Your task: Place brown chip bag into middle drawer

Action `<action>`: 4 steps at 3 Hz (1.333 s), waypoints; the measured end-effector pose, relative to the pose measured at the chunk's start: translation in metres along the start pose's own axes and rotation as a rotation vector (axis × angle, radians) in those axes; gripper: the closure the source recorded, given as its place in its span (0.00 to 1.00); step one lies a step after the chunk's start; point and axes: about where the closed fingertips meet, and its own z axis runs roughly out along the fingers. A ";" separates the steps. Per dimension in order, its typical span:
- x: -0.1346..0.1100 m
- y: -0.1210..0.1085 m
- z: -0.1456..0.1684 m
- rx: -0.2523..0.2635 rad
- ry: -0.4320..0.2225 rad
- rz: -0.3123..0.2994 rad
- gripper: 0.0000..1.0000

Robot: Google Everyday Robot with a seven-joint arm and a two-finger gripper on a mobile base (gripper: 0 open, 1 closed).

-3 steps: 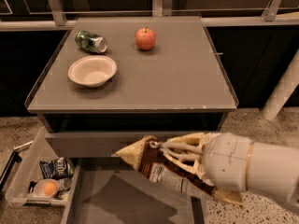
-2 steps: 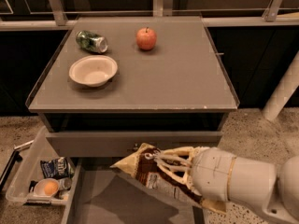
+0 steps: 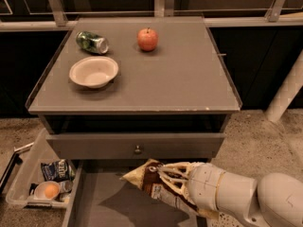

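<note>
I've got the brown chip bag (image 3: 152,189) clamped in the gripper (image 3: 169,178), low over the open middle drawer (image 3: 102,200).
Jaws closed on the bag's upper edge. Bag tilted, tan tip pointing left, just below the knobbed drawer front (image 3: 137,145). On the table (image 3: 189,79): bowl (image 3: 93,71), can (image 3: 92,41) on its side, apple (image 3: 147,39). Bin (image 3: 26,174) left of the drawer holds a small bag (image 3: 57,169) and a cup (image 3: 47,189).

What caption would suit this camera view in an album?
Gripper holds the brown chip bag over the open middle drawer; apple, bowl and can sit on the cabinet.
</note>
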 end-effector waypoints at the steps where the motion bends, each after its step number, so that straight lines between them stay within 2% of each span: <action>1: 0.000 0.000 0.000 0.000 0.000 0.000 1.00; 2: -0.001 0.013 0.013 -0.027 -0.019 -0.002 1.00; 3: 0.003 0.036 0.043 -0.067 -0.039 0.011 1.00; 4: 0.012 0.074 0.094 -0.124 -0.072 0.004 1.00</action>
